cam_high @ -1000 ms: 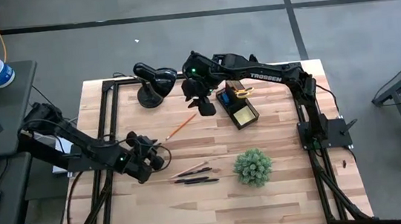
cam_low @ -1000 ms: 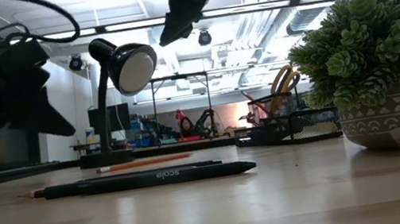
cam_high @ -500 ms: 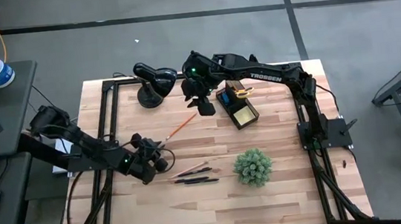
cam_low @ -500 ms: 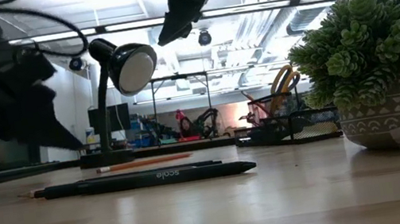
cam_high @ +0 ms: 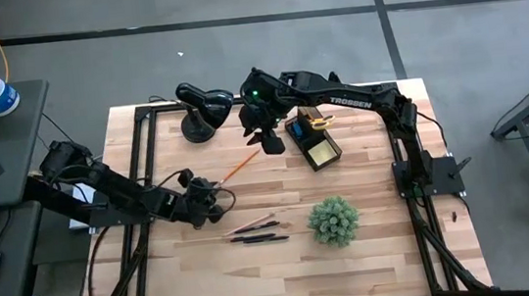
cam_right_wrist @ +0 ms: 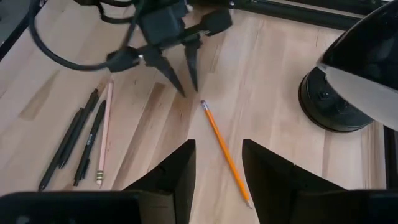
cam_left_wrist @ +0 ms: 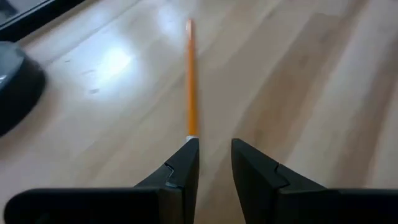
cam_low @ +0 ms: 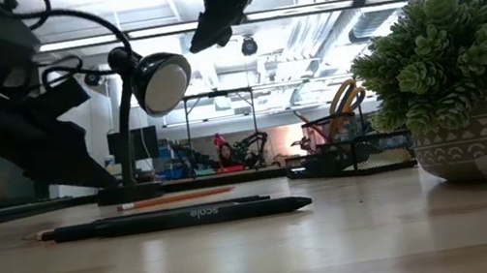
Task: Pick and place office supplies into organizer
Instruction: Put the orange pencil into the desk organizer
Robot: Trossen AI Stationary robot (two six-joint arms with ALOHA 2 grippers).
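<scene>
An orange pencil (cam_high: 239,167) lies flat on the table, also in the left wrist view (cam_left_wrist: 191,81) and the right wrist view (cam_right_wrist: 224,149). My left gripper (cam_high: 212,187) (cam_left_wrist: 214,149) is open, low over the table, fingertips just short of the pencil's near end (cam_right_wrist: 203,103). My right gripper (cam_high: 269,140) (cam_right_wrist: 217,155) hangs open above the pencil's far part, beside the black organizer (cam_high: 311,141). The organizer holds yellow-handled scissors (cam_high: 317,118) (cam_low: 345,97) and a yellow sticky pad (cam_high: 321,151). Black pens (cam_high: 257,235) (cam_right_wrist: 78,143) and a pale pencil (cam_high: 251,224) lie near the plant.
A black desk lamp (cam_high: 201,106) (cam_right_wrist: 348,74) stands at the far edge, left of my right gripper. A green spiky plant in a pot (cam_high: 333,221) (cam_low: 454,74) sits right of the pens. Bare wood lies along the near edge (cam_high: 289,283).
My left gripper has moved toward the far-right, up to the orange pencil's near end, and has lowered toward the table. The pencil, the pens and my right arm have stayed where they were.
</scene>
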